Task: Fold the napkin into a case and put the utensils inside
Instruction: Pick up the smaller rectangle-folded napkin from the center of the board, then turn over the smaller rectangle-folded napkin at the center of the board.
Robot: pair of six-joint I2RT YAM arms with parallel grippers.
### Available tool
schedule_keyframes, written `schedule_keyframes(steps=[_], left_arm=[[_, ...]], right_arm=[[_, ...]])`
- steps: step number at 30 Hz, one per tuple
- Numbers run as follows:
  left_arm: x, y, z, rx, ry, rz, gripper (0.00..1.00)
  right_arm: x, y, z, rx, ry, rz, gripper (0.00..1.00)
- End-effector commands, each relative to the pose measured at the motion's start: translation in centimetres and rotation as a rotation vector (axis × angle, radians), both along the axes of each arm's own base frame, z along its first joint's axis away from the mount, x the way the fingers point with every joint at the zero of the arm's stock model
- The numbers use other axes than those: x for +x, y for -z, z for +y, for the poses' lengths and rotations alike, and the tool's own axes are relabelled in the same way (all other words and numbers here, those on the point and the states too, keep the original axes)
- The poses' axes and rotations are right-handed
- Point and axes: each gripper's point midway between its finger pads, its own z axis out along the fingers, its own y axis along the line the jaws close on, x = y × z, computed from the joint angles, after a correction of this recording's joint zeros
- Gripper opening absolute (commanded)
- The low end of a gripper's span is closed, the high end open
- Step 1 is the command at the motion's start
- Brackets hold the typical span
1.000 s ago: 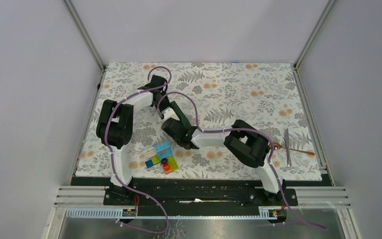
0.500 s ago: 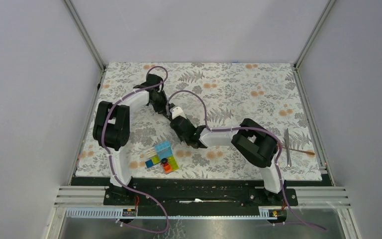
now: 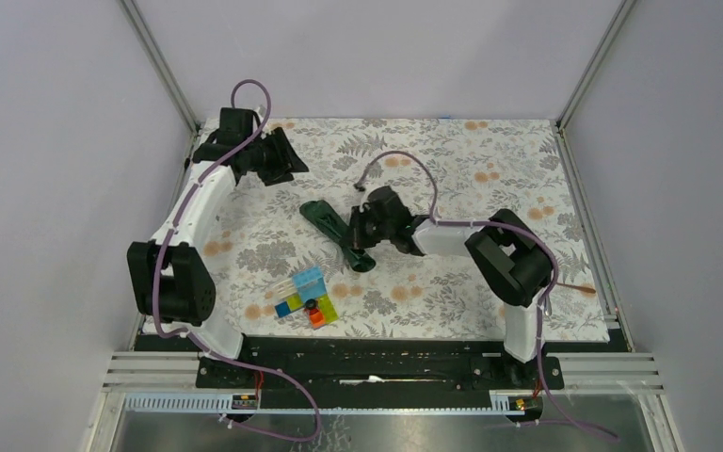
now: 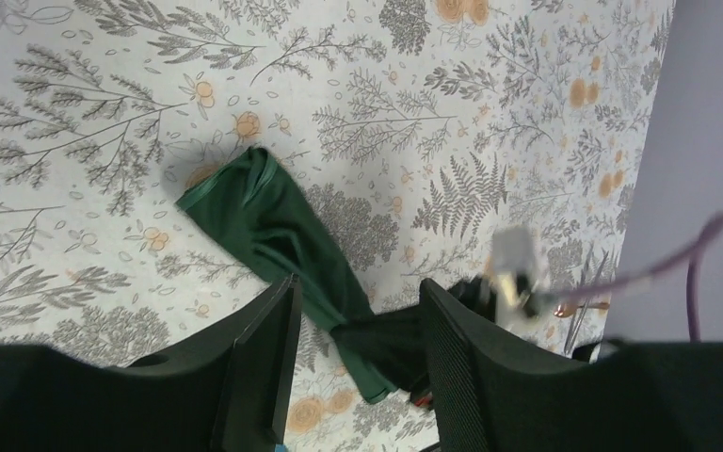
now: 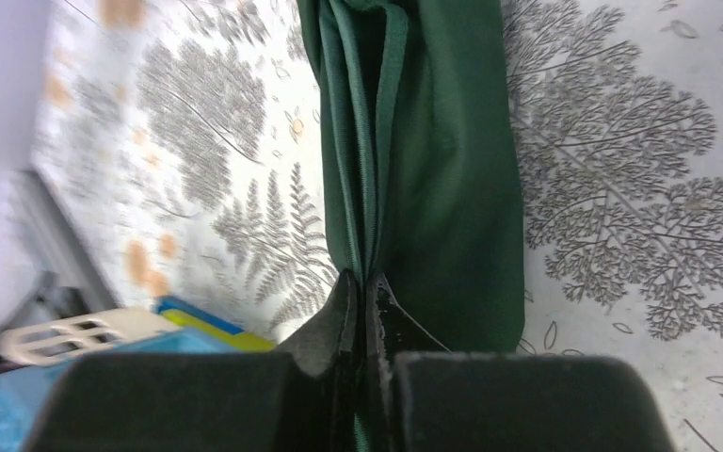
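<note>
The dark green napkin point(image 3: 328, 219) lies mid-table as a narrow, bunched strip running diagonally toward the near side. My right gripper point(image 3: 359, 233) is shut on it near its nearer end; in the right wrist view the fingertips point(image 5: 367, 294) pinch a fold of the napkin point(image 5: 433, 160). My left gripper point(image 3: 287, 162) hangs open at the far left, apart from the cloth, and its wrist view looks between the open jaws down onto the napkin point(image 4: 278, 221). The copper spoon point(image 3: 581, 289) lies at the right edge, mostly hidden by the right arm. The thin silver utensil is not clear.
A cluster of colourful plastic blocks point(image 3: 306, 297) sits close to the napkin's near end, also seen as blocks point(image 5: 141, 334) beside the right fingers. The floral table covering point(image 3: 490, 169) spans the table. Frame posts stand at the far corners.
The left gripper opened and rose well above the table. The right gripper shut on the napkin, which now shows as a long strip.
</note>
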Motion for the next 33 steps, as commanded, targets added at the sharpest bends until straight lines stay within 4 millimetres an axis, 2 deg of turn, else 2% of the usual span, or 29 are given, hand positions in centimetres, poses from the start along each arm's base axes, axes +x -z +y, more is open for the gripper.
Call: schedule_keyframes(steps=[1,5,7,15,18,20,22,26,30,31,33], left_arm=[[-2.1,0.6,0.1,-0.008,0.053,0.025,0.55],[-2.9,1.6,-0.4,-0.042,0.068,0.044,0.55],[-3.2,2.0,-0.8,-0.067,0.075,0.053,0.55],[-3.1,2.9,-2.8,-0.133,0.106,0.073,0.55],[-2.6,3.5,-5.1,-0.182,0.157,0.088,0.55],[-1.9,4.0,-7.0,-0.221,0.191,0.103,0.55],[-0.9,4.9,-8.7,-0.262,0.206,0.124,0.53],[1.7,6.0,-11.3,-0.343,0.208,0.123,0.46],[3.4,7.0,-13.0,-0.409,0.217,0.128,0.31],[3.9,6.9,-13.3,-0.425,0.224,0.113,0.29],[4.5,7.3,-13.8,-0.438,0.223,0.112,0.25]], right_arm=[[0.8,-5.7,0.2,0.393,0.022,0.228,0.00],[2.3,-4.9,-2.0,0.587,0.095,0.435,0.00],[3.0,-4.8,-3.2,0.677,0.116,0.472,0.00],[4.5,-1.3,-8.1,0.692,0.220,0.564,0.00],[4.5,0.4,-9.7,0.624,0.241,0.572,0.03],[4.6,0.8,-10.8,0.590,0.249,0.558,0.11],[4.7,1.3,-11.7,0.529,0.243,0.544,0.25],[4.7,2.1,-13.7,0.322,0.229,0.469,0.40],[5.2,0.2,-16.5,0.096,0.242,0.318,0.49],[4.6,-0.2,-17.1,0.038,0.238,0.312,0.50],[4.2,-1.8,-16.5,-0.014,0.196,0.261,0.51]])
